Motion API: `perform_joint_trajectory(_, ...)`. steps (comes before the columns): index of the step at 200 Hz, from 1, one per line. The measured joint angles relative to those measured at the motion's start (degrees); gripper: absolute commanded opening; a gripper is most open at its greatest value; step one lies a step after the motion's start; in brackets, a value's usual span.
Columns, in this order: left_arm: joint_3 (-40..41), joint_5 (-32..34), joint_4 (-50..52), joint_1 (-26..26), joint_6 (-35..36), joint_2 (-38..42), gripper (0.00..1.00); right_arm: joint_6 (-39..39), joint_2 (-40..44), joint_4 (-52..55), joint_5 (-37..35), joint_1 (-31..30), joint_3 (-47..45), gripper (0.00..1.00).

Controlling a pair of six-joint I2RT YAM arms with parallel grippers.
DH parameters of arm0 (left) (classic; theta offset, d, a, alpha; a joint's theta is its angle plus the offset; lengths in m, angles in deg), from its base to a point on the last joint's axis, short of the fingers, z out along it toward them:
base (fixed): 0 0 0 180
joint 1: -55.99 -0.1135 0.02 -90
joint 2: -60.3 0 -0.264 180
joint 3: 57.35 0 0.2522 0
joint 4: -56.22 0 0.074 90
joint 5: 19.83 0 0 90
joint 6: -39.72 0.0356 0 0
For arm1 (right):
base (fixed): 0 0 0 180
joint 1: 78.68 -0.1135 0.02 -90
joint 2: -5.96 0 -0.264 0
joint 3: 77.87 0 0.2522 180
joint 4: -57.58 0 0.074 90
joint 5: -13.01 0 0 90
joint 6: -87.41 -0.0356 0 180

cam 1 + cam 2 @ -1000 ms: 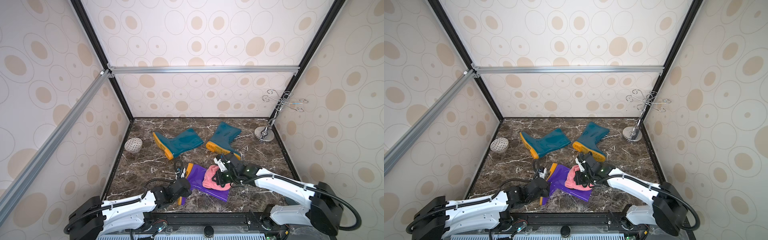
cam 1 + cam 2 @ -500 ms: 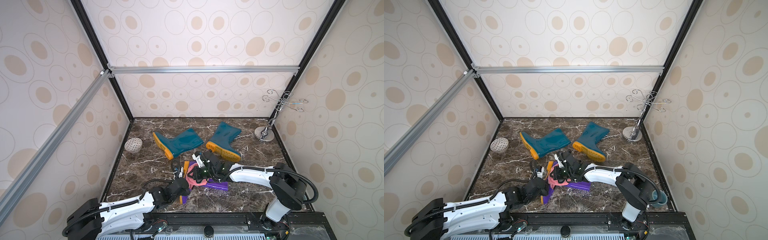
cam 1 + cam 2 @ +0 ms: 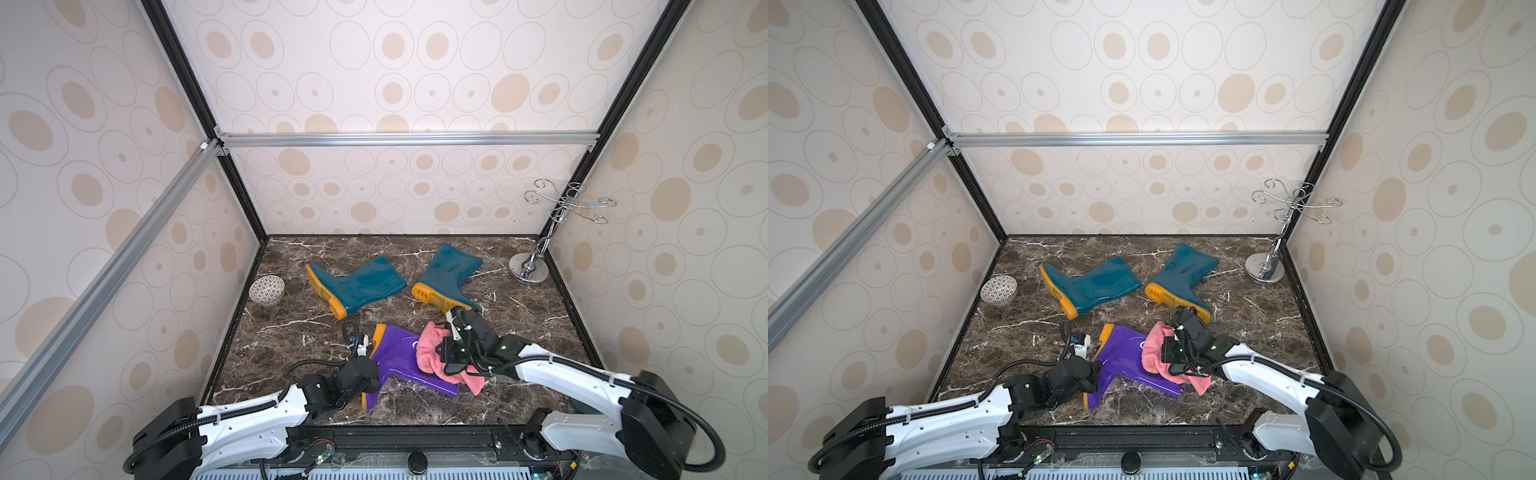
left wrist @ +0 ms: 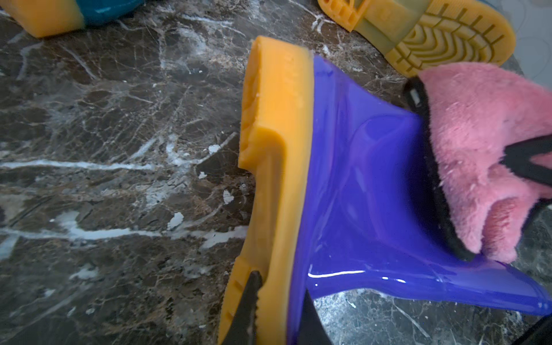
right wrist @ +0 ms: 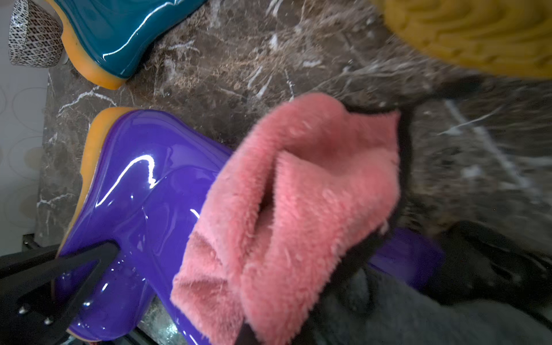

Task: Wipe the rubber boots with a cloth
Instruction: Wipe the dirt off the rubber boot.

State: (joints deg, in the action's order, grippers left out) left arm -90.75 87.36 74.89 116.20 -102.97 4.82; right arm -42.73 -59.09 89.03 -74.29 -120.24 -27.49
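Observation:
A purple rubber boot (image 3: 395,353) (image 3: 1125,357) lies on its side near the front of the marble floor. My left gripper (image 3: 371,387) (image 4: 280,286) is shut on its orange sole and purple edge at the foot end. A fluffy pink cloth (image 3: 430,353) (image 5: 298,191) with a dark edge is bunched on the boot's shaft. My right gripper (image 3: 448,353) (image 5: 277,328) is shut on the cloth, which hides its fingertips. Two dark teal boots (image 3: 357,286) (image 3: 449,274) lie on their sides farther back, untouched.
A small patterned bowl (image 3: 267,289) stands by the left wall. A chrome hook stand (image 3: 528,272) occupies the back right corner. Patterned walls close in three sides. The nearer teal boot's orange sole (image 3: 432,297) is just behind my right wrist.
My right gripper carried the cloth left along the purple boot toward its foot, then back right onto the shaft. The left gripper has kept its hold on the sole.

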Motion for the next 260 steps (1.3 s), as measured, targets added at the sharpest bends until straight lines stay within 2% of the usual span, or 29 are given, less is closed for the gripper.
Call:
perform_joint_trajectory(20,0.0,0.0,0.0,0.0,0.0,0.0,0.0,2.4,3.0,2.8,0.6,0.1,0.2,0.0)
perform_joint_trajectory(41,0.0,-0.1,-0.1,0.0,0.0,-0.3,0.0,4.6,0.0,2.6,4.5,0.1,2.1,0.0)
perform_joint_trajectory(69,0.0,-0.1,-0.5,0.0,0.0,-0.7,0.0,5.3,-10.8,-1.0,11.8,0.1,8.3,0.0)
perform_joint_trajectory(111,-0.1,-0.2,-0.8,0.0,0.0,-1.2,0.0,3.6,-31.3,-10.3,21.2,-0.9,24.3,0.0)
perform_joint_trajectory(135,-0.1,0.1,-0.7,0.0,-0.1,-1.2,0.0,3.3,-35.5,-11.8,21.9,-4.1,29.8,0.0)
perform_joint_trajectory(160,-0.3,0.3,-0.5,0.0,-0.1,-1.2,0.0,2.6,-34.5,-14.6,20.6,-6.8,29.4,0.0)
perform_joint_trajectory(205,-0.3,0.3,-0.2,0.0,-0.3,-1.2,0.0,0.1,-25.3,-18.6,15.6,-2.5,11.6,0.0)
perform_joint_trajectory(230,-0.6,0.5,-0.1,0.0,-1.2,-1.6,0.0,0.6,-17.9,-14.0,11.3,-1.4,4.1,0.0)
perform_joint_trajectory(260,-0.8,0.7,0.3,-0.1,-1.9,-1.7,0.0,3.1,-7.2,-3.9,9.1,-1.6,2.9,0.0)
